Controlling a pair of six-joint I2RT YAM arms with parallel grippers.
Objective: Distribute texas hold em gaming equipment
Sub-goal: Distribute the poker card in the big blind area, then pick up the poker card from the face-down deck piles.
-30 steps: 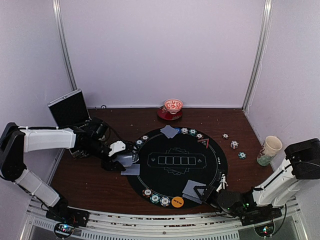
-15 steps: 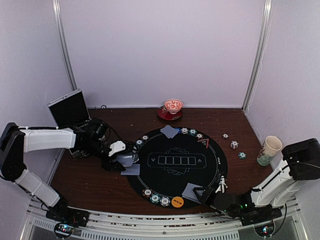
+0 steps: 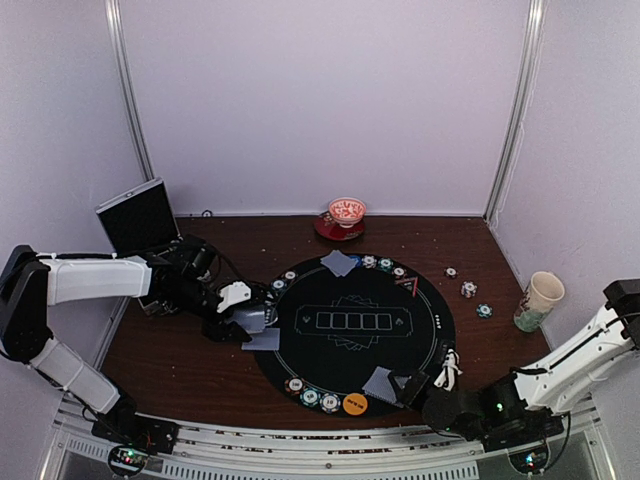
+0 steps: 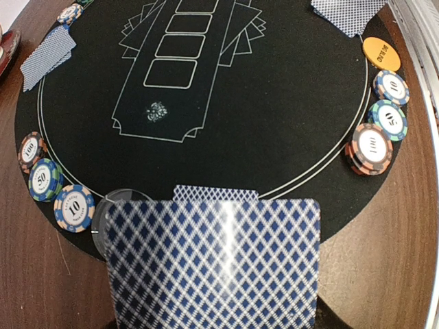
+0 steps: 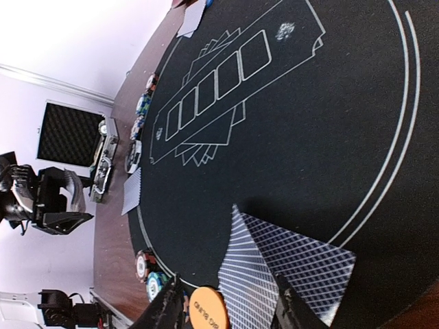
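Note:
My left gripper (image 3: 249, 319) hovers at the mat's left rim, shut on a stack of blue-diamond-backed playing cards (image 4: 212, 264) that hides its fingers. One card (image 3: 265, 340) lies below it on the rim. My right gripper (image 5: 230, 312) stands open at the mat's near edge. Its fingertips (image 5: 168, 305) are spread either side of two overlapping cards (image 5: 291, 264) resting on the mat. An orange marker disc (image 5: 206, 310) and poker chips (image 3: 310, 395) lie just left of them. More cards (image 3: 338, 263) and chips (image 3: 385, 265) sit at the far rim.
The round black mat (image 3: 400, 330) covers the table's middle. A red-and-white bowl (image 3: 347, 211) stands at the back and a paper cup (image 3: 540, 298) at the right. Three loose chips (image 3: 468, 289) lie on the wood right of the mat. An open case (image 3: 138, 215) stands at the back left.
My right gripper has opened and let go of the two cards, which now rest on the mat. The right arm has drawn back towards the near edge. The left arm has not moved.

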